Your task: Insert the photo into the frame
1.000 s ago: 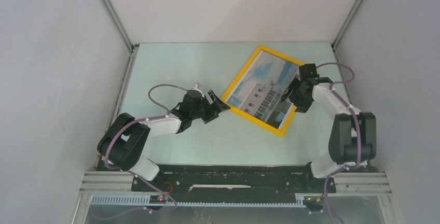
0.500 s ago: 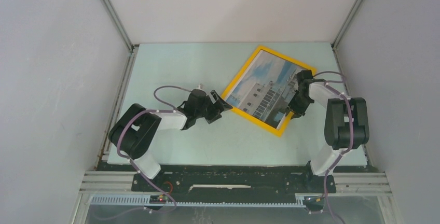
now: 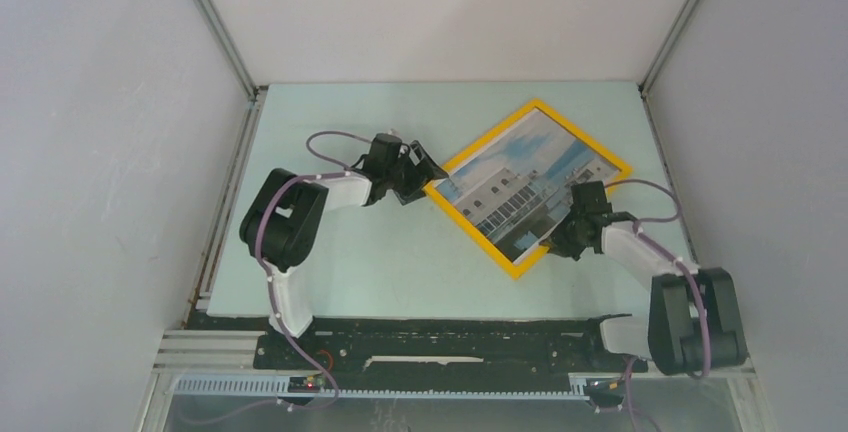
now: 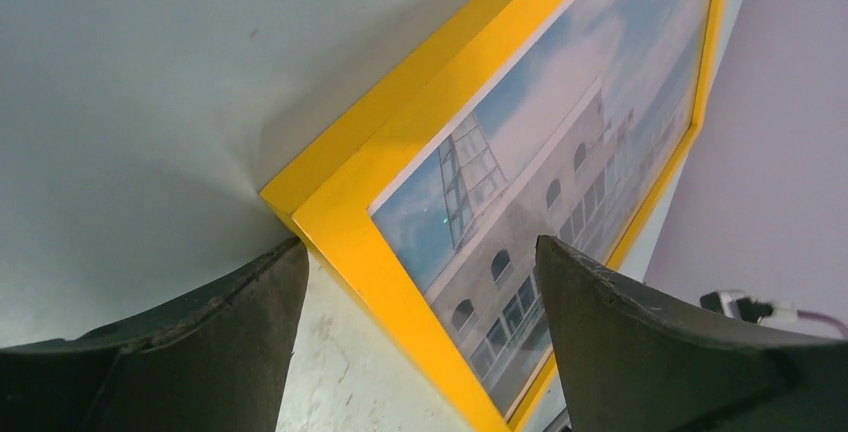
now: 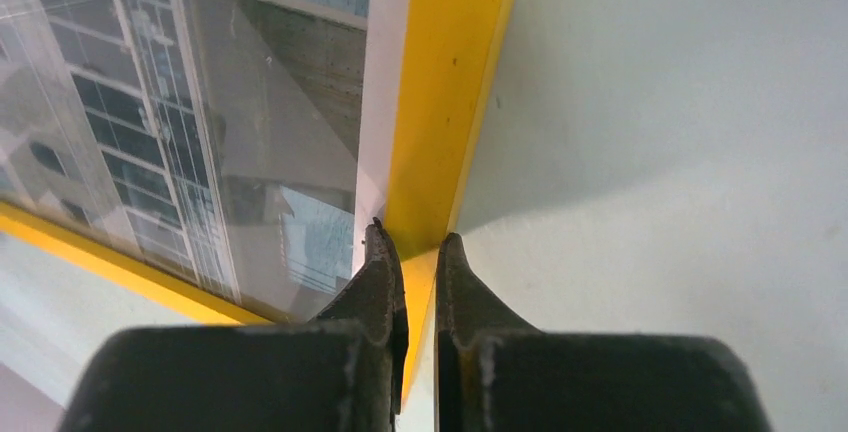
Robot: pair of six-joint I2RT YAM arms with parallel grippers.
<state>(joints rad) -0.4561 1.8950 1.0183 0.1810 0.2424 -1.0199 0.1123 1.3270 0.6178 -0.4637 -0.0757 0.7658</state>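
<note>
The orange-yellow frame [image 3: 484, 146] lies skewed on the pale green table with the photo [image 3: 530, 184] of a white building and blue sky inside its rails. My right gripper [image 3: 560, 242] is at the frame's near-right rail. In the right wrist view its jaws [image 5: 412, 237] are shut on that yellow rail [image 5: 440, 102], next to the photo [image 5: 200, 102]. My left gripper [image 3: 420, 174] is open at the frame's left corner. In the left wrist view its fingers [image 4: 420, 247] straddle the rail [image 4: 400, 142] beside the photo [image 4: 560, 142], gripping nothing.
Grey walls enclose the table [image 3: 340, 252] on the left, back and right. The frame's right corner lies close to the right wall. Both arm bases stand at the near edge on a black rail [image 3: 450, 342].
The right gripper has shut on the frame's rail and moved toward the near edge. The frame with the photo has turned clockwise about its left corner. The left gripper moved slightly back, still open.
</note>
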